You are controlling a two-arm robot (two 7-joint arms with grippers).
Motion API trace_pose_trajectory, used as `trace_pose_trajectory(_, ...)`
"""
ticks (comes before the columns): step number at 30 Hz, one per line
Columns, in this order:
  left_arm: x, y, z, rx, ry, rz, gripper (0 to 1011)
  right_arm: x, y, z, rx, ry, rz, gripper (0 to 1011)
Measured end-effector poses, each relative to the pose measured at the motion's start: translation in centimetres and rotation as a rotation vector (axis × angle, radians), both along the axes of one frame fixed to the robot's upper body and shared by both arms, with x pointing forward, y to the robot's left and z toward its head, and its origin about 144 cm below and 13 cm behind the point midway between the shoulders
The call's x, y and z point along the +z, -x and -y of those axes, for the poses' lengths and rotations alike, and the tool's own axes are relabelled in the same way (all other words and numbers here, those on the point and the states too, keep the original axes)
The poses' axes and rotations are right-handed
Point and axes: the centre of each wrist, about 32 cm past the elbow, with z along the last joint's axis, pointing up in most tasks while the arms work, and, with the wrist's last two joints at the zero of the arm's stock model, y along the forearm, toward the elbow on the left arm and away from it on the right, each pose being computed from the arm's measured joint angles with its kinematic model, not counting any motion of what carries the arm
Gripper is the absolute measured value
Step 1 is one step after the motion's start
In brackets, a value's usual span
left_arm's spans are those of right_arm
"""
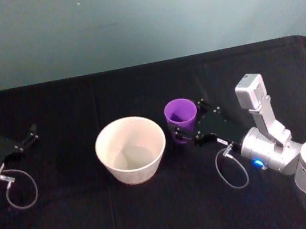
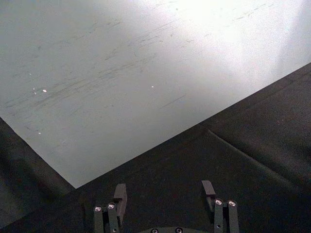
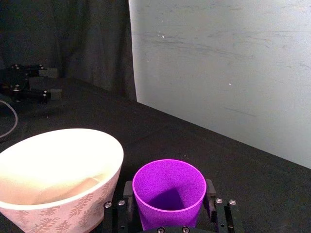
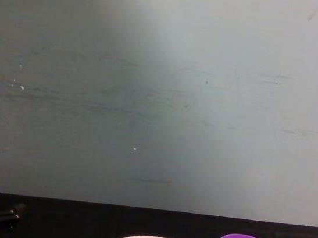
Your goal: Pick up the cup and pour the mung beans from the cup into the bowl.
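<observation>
The black cloth-covered table (image 1: 157, 217) spans the lower frame of the head view. At its centre stands the wide pinkish-white round bowl (image 1: 134, 173). Just right of it, the right gripper (image 1: 192, 122) is closing around the upright small purple plastic cup (image 1: 181, 116), with a finger on each side. At the left edge, the left gripper (image 1: 27, 139) rests with its fingers spread.

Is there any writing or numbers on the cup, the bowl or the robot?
No words or numbers can be read. The cup is plain, the bowl bears only a leaf pattern, and the right gripper around the cup shows no readable label.
</observation>
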Motion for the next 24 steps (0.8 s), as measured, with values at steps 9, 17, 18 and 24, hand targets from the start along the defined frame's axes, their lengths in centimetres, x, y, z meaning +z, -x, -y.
trace_pose_trajectory(9,0.0,0.0,0.0,0.0,0.0,0.0,1000,-0.01,0.01,-0.02,0.0,0.0,-0.001,771)
trace_pose_trajectory(17,0.0,0.0,0.0,0.0,0.0,0.0,1000,-0.01,0.01,-0.03,0.0,0.001,-0.001,735)
trace_pose_trajectory(18,0.0,0.0,0.0,0.0,0.0,0.0,1000,-0.01,0.0,-0.02,0.0,0.001,-0.001,735)
trace_pose_trajectory(24,0.0,0.0,0.0,0.0,0.0,0.0,1000,0.29,0.22,-0.02,-0.007,0.021,0.022,732)
